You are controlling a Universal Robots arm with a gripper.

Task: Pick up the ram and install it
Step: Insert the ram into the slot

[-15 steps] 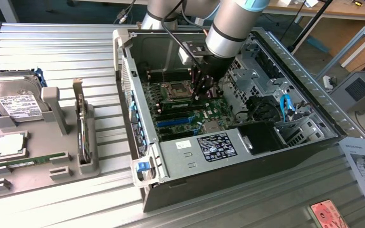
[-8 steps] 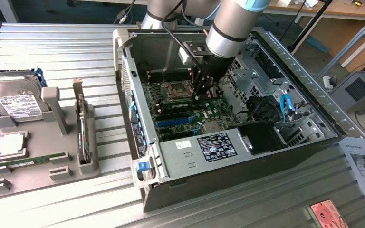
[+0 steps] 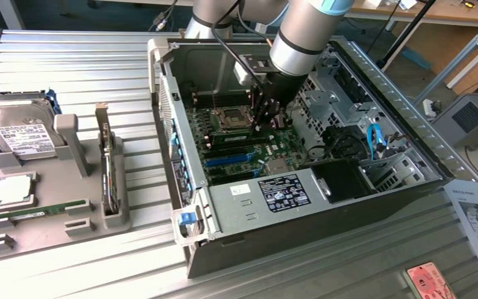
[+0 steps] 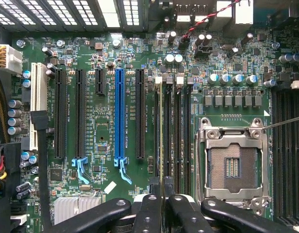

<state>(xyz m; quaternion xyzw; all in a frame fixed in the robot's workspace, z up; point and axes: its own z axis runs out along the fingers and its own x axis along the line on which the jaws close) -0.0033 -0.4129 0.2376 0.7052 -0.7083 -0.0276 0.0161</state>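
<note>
In the wrist view the ram (image 4: pixel 161 136) shows edge-on as a thin pale green strip. It stands upright along the black memory slots (image 4: pixel 181 136) of the motherboard (image 4: pixel 106 58), beside the open processor socket (image 4: pixel 234 165). My gripper (image 4: pixel 161 196) is shut on the ram's edge, with one black finger (image 4: pixel 148 213) on each side. Whether the ram sits fully down in its slot I cannot tell. In the exterior view my gripper (image 3: pixel 270 115) reaches down inside the open computer case (image 3: pixel 172 124), over the board next to the socket (image 3: pixel 231 117).
On the exterior view's left, a grey fixture tray (image 3: pixel 65 230) holds a hard drive (image 3: pixel 19 134), a square silver processor (image 3: pixel 13 190), another green stick (image 3: pixel 40 210) standing on its long edge and an upright card (image 3: pixel 106 165). The case walls, drive cages (image 3: pixel 347 99) and cables (image 3: pixel 376 140) close in around my arm.
</note>
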